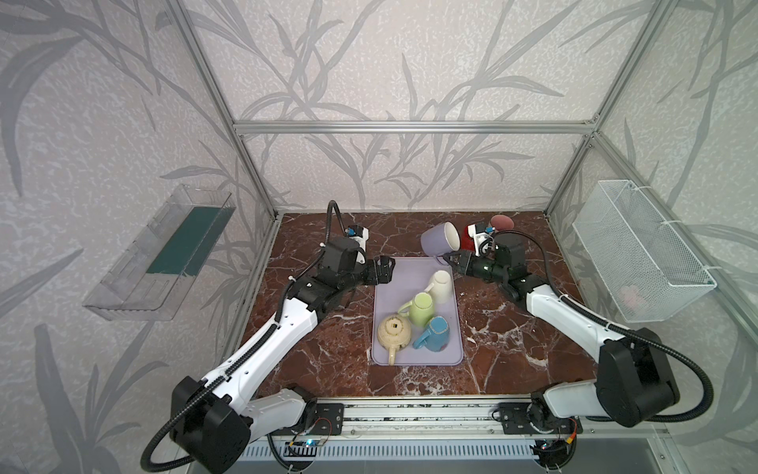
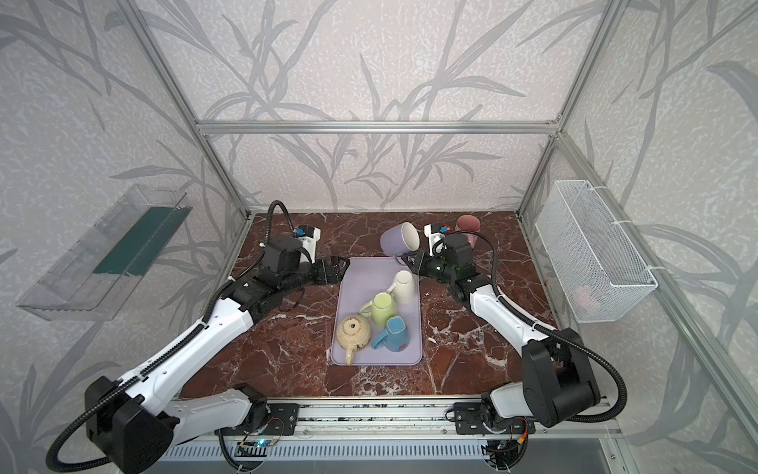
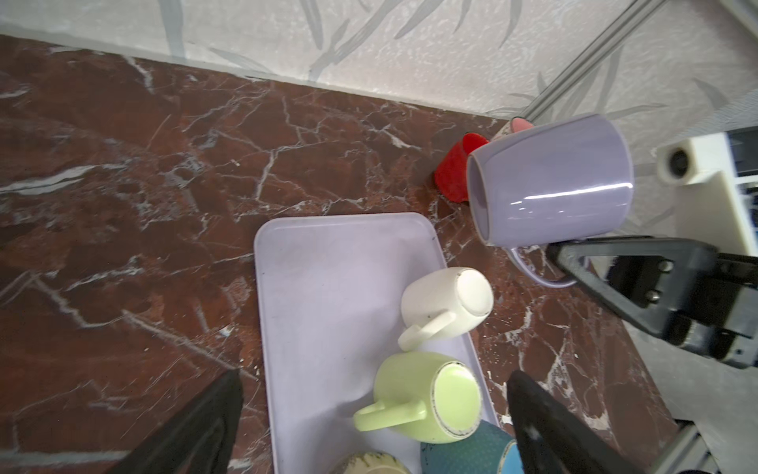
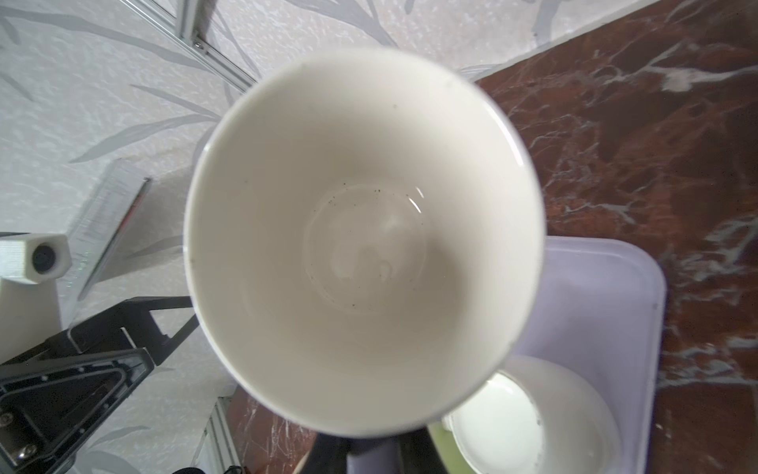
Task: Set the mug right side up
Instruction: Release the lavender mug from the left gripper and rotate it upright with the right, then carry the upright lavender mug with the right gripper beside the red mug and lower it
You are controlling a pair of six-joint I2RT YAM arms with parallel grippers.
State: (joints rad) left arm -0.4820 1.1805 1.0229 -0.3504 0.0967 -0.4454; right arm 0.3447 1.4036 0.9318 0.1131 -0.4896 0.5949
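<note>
Your right claw [image 1: 450,259] pinches the lilac mug [image 1: 435,241] by its handle, tipped sideways. Your left claw [image 1: 389,269] gapes wide, empty.

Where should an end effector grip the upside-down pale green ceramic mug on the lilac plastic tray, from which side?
Likely the loop handle of the pale green ceramic mug, from the left arm's side: it juts that way over bare tray; cream mug and blue mug crowd the body.
</note>
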